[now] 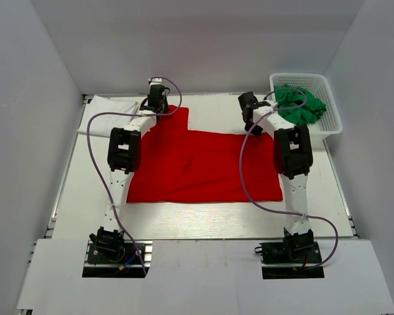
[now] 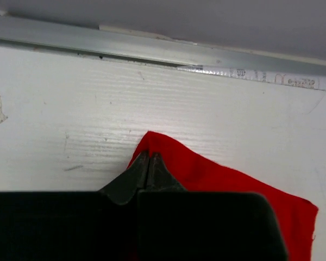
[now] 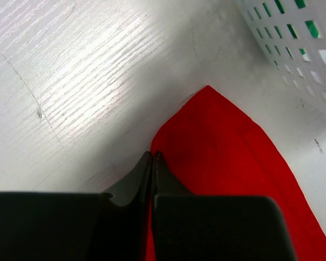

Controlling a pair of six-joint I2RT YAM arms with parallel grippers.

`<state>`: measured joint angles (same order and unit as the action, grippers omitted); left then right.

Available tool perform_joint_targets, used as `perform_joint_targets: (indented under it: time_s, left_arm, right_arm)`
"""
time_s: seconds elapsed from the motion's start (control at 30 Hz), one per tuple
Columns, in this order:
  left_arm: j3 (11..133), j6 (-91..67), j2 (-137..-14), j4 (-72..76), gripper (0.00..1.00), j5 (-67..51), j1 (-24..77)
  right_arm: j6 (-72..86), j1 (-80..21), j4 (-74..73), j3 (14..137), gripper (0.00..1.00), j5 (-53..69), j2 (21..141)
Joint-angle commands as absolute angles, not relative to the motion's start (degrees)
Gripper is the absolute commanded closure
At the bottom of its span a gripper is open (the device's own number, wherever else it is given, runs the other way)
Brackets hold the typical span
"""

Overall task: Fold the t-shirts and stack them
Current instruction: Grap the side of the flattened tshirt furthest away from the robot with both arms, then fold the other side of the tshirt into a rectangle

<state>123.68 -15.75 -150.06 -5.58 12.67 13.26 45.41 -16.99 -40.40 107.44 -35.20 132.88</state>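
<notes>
A bright red t-shirt (image 1: pixel 203 167) lies spread flat in the middle of the table. My left gripper (image 1: pixel 159 98) is shut on its far left corner (image 2: pixel 206 174), its jaws pinched on the cloth edge. My right gripper (image 1: pixel 249 105) is shut on the shirt's far right corner (image 3: pixel 223 147). A white t-shirt (image 1: pixel 111 105) lies folded at the far left, beside the left gripper. Green t-shirts (image 1: pixel 301 105) are bunched in the basket at the far right.
A white plastic lattice basket (image 1: pixel 328 125) stands at the far right corner, and its wall shows in the right wrist view (image 3: pixel 293 43). A metal rail (image 2: pixel 152 51) runs along the table's far edge. White walls enclose the table.
</notes>
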Motion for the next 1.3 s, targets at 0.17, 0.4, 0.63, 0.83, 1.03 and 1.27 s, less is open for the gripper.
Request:
perform_joint_targets:
  time_s: [0.17, 0.4, 0.63, 0.83, 1.03, 1.27]
  left_arm:
    - [124.1, -13.97, -147.31, -6.06, 1.0, 11.68, 13.54]
    - [106.92, -13.27, -131.07, 0.96, 1.0, 13.54, 14.06]
    - [86.59, -15.12, -112.8, 4.66, 1.0, 12.74, 14.06]
    - [68.76, -18.88, -99.16, 7.29, 1.0, 9.49, 14.06]
    - [55.15, -24.68, -81.5, 4.66, 1.0, 6.69, 14.59]
    - [41.93, -32.24, -60.07, -3.93, 1.0, 7.92, 14.59]
  right_arm:
    - [44.74, -17.14, -41.05, 105.91, 1.0, -35.42, 130.26]
    - [41.75, -17.49, -37.36, 101.43, 1.0, -35.51, 121.84]
    - [39.02, -18.19, -28.4, 87.83, 1.0, -33.13, 111.12]
    - [36.04, -19.07, -22.34, 76.91, 1.0, -31.73, 101.28]
    - [35.68, -19.95, -20.92, 70.23, 1.0, -32.25, 95.28]
    - [35.07, -19.95, -20.31, 65.14, 1.0, -32.34, 91.41]
